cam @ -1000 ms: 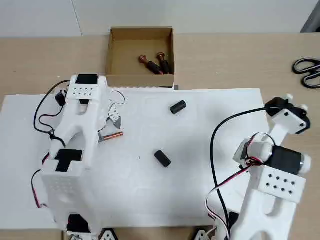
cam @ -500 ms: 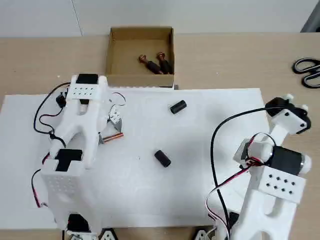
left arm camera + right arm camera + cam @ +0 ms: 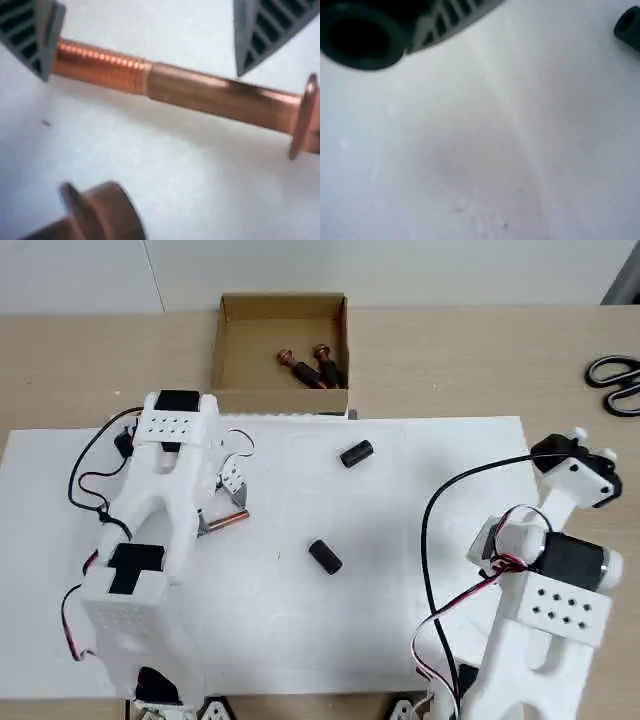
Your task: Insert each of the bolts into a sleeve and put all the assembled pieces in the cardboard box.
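bolt (image 3: 200, 95) lies across the gap of the left pincer (image 3: 142, 70), wide open, gripping nothing.

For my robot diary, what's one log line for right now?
left hand: open over bolt | bolt: flat on mat | sleeves: loose on mat | box: two pieces inside

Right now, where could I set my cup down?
Bare: the white sheet between the lower sleeve and the right arm; the wood between cardboard box and scissors. Crowded: around the bolt at the left gripper.
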`<action>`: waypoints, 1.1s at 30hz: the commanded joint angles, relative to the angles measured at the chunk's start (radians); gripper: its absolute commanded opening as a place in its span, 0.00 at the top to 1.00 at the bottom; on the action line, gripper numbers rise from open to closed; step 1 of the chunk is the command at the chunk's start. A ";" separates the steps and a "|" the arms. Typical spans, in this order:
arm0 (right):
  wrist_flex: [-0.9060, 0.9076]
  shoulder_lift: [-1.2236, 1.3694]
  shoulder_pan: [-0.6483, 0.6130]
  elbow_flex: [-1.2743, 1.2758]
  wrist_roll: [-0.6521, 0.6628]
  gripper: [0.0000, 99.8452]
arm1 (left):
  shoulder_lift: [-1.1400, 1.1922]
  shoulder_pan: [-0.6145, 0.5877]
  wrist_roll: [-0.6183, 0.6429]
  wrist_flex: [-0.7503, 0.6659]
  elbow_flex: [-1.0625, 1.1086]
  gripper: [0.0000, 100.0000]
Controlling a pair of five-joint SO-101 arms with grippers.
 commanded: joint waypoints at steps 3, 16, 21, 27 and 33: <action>-0.015 -0.013 0.005 -0.005 0.012 1.00 | -0.040 0.006 0.003 0.029 -0.001 0.77; -0.016 -0.013 0.005 -0.005 0.012 1.00 | -0.356 0.057 0.009 0.029 0.010 0.92; -0.016 -0.013 0.005 -0.005 0.012 1.00 | -0.382 0.068 0.009 0.029 0.147 0.92; -0.018 -0.013 -0.002 0.003 0.009 1.00 | -0.382 0.040 0.003 0.012 0.228 0.92; -0.019 -0.016 -0.111 0.034 0.005 1.00 | -0.365 0.032 0.003 -0.020 0.246 0.92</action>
